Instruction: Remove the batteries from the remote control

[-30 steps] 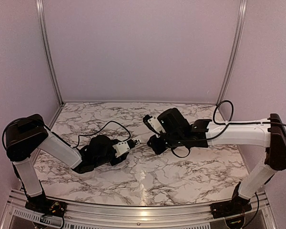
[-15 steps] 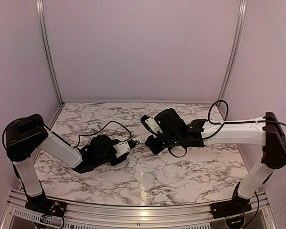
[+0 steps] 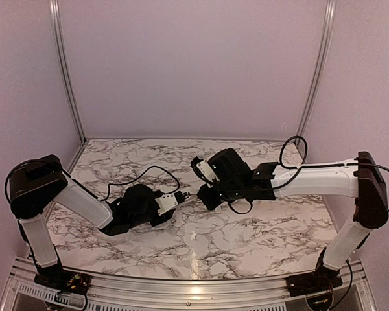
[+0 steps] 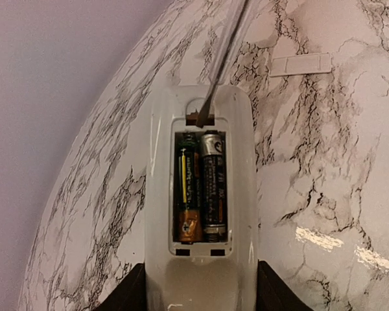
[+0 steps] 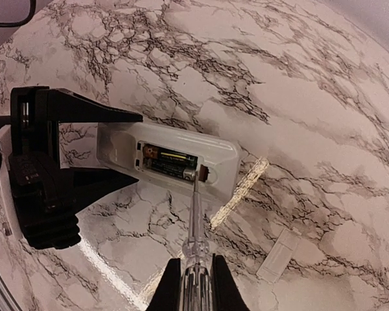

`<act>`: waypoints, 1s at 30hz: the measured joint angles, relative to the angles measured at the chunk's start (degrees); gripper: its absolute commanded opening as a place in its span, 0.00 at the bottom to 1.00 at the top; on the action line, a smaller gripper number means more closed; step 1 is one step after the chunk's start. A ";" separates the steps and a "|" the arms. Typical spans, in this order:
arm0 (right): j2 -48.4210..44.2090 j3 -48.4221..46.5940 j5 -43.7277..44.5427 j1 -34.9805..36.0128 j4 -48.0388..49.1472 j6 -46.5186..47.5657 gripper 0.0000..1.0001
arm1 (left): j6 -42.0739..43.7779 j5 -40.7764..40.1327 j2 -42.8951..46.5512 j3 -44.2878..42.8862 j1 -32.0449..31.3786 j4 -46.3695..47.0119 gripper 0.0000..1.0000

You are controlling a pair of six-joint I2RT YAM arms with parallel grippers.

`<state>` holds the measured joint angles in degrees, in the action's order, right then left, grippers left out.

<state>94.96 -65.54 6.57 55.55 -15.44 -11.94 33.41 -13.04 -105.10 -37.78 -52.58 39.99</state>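
Note:
The white remote control (image 4: 243, 194) lies back-up in my left gripper (image 4: 201, 295), whose black fingers (image 4: 126, 295) clamp its two long sides. Its compartment is uncovered, and two batteries (image 4: 189, 194) (image 4: 214, 191) lie side by side in it. My right gripper (image 5: 193, 285) is shut on a clear-handled screwdriver (image 5: 194, 220). The screwdriver's tip rests at the far end of the compartment, against the metal end of the batteries (image 5: 172, 163). In the top view both grippers (image 3: 172, 199) (image 3: 204, 191) meet at mid-table.
The small white flat cover piece (image 5: 280, 254) lies loose on the marble table (image 5: 324, 97), to the right of the remote (image 5: 214, 152); it also shows in the left wrist view (image 4: 301, 64). A black cable (image 3: 142, 170) loops behind the left arm.
The right arm has shifted a little to the left, bringing the screwdriver tip to the remote. The left arm and the remote have stayed still.

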 measured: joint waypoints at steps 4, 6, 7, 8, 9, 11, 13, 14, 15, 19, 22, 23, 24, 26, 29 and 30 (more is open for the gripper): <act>0.52 0.00 -0.04 0.02 -0.02 0.00 0.00 | 0.00 -0.11 -0.02 0.00 0.02 -0.02 0.00; 0.52 -0.02 -0.04 0.07 -0.02 0.00 0.00 | 0.00 -0.11 -0.11 -0.02 0.00 -0.02 0.00; 0.52 0.00 -0.04 0.07 -0.02 -0.02 0.00 | 0.00 -0.13 -0.17 -0.07 0.00 -0.02 0.00; 0.52 -0.02 -0.04 0.07 -0.02 -0.02 0.00 | 0.00 -0.15 -0.26 -0.13 0.00 -0.02 0.00; 0.52 -0.02 -0.04 0.07 -0.02 -0.02 0.00 | 0.00 -0.15 -0.39 -0.28 0.00 -0.09 0.00; 0.52 -0.02 -0.07 0.07 -0.02 -0.02 0.00 | 0.00 -0.17 -0.66 -0.66 0.00 -0.09 0.00; 0.52 -0.02 -0.09 0.07 -0.02 -0.02 0.00 | 0.00 -0.35 -0.68 -0.76 0.00 -0.07 0.00; 0.52 -0.02 -0.11 0.07 -0.02 -0.02 0.00 | 0.00 -0.44 -0.68 -0.76 0.00 -0.09 0.00; 0.52 -0.02 -0.15 0.07 -0.02 -0.02 0.00 | 0.00 -0.55 -0.72 -0.76 0.00 -0.11 0.00; 0.52 0.00 -0.22 0.07 -0.02 -0.02 0.00 | 0.02 -0.74 -0.79 -0.85 0.00 -0.24 0.00; 0.52 0.00 -0.07 0.09 -0.02 -0.04 0.00 | 0.02 -0.98 -1.01 -1.05 0.00 -0.33 0.00; 0.52 -0.02 -0.02 0.09 -0.02 -0.04 0.00 | 0.02 -1.01 -1.07 -1.07 0.00 -0.44 0.00; 0.52 -0.02 0.00 0.09 -0.02 -0.04 0.00 | 0.02 -0.98 -1.07 -1.07 0.00 -0.48 0.00; 0.55 0.00 0.00 0.09 -0.02 -0.04 0.00 | 0.02 -0.98 -1.07 -1.09 0.00 -0.48 0.00; 0.57 0.00 0.24 0.09 -0.02 -0.04 0.00 | 0.02 -0.98 -1.07 -1.14 0.00 -0.48 0.00; 0.59 0.00 0.35 0.09 -0.02 -0.04 0.00 | 0.02 -0.98 -1.07 -1.16 0.00 -0.50 0.00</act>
<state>95.55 -65.54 6.92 55.64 -15.46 -11.99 33.43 -14.02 -106.17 -38.94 -52.58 39.48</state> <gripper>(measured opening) 0.097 0.533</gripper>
